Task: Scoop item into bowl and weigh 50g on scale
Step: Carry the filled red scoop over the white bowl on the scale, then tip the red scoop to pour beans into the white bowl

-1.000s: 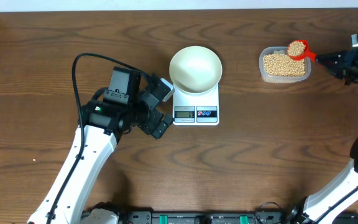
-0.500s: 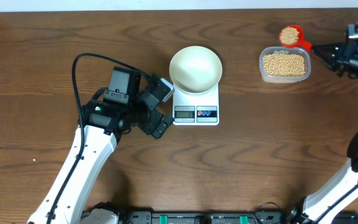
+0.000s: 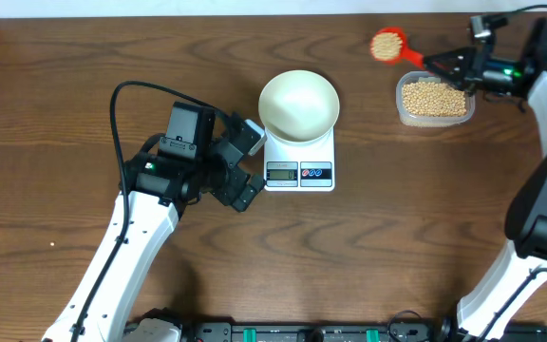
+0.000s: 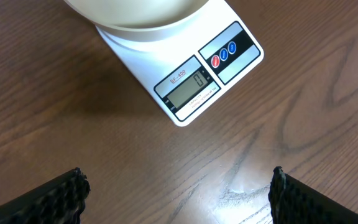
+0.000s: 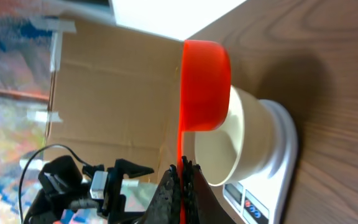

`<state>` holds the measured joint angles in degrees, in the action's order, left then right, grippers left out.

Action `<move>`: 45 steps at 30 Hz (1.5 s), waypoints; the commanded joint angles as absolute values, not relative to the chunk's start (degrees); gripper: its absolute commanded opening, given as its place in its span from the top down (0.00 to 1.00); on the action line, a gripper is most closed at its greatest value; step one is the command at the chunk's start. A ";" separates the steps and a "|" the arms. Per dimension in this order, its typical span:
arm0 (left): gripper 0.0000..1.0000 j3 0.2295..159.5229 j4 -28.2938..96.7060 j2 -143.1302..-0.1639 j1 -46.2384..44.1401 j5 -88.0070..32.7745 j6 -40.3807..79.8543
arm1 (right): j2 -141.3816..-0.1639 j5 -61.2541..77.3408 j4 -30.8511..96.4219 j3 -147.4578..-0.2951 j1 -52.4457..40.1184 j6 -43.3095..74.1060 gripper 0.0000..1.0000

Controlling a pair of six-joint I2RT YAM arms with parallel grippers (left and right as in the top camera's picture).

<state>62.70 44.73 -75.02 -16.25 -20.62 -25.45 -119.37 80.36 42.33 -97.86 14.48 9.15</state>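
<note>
The bowl [image 3: 298,104] sits on the scale [image 3: 299,161]. Right of the scale, beans [image 3: 434,98] fill a clear tub [image 3: 400,106]. The right gripper [image 3: 444,65] pinches a red scoop [image 3: 387,45] (heaped with more beans) by its handle, right of and beyond the scale. The left gripper [image 3: 254,163], spread wide, hangs just left of the scale.

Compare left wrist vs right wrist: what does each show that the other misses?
Left wrist only: the display, legible and reading 0, and the left fingers spread apart at the bottom corners. Right wrist only: the red scoop, side-on, with its handle clamped in the right fingers, and the left arm in the background. Both: the bowl sitting on the scale.
</note>
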 commanded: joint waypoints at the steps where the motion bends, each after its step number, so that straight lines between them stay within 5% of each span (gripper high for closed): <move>1: 0.05 63.22 44.75 -75.24 -16.36 -20.05 -24.95 | -120.03 83.07 42.15 -97.71 11.66 10.92 0.99; 23: 0.05 63.22 44.75 -75.24 -16.36 -20.05 -24.95 | -119.92 63.86 46.74 -97.71 -3.55 5.56 0.99; 45: 0.05 63.24 44.75 -75.24 -16.36 -20.05 -24.95 | -118.98 27.31 56.18 -107.37 -16.91 -3.99 0.99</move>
<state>62.70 44.73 -75.02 -16.25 -20.62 -25.45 -119.37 36.01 55.16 -104.57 -14.24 -0.99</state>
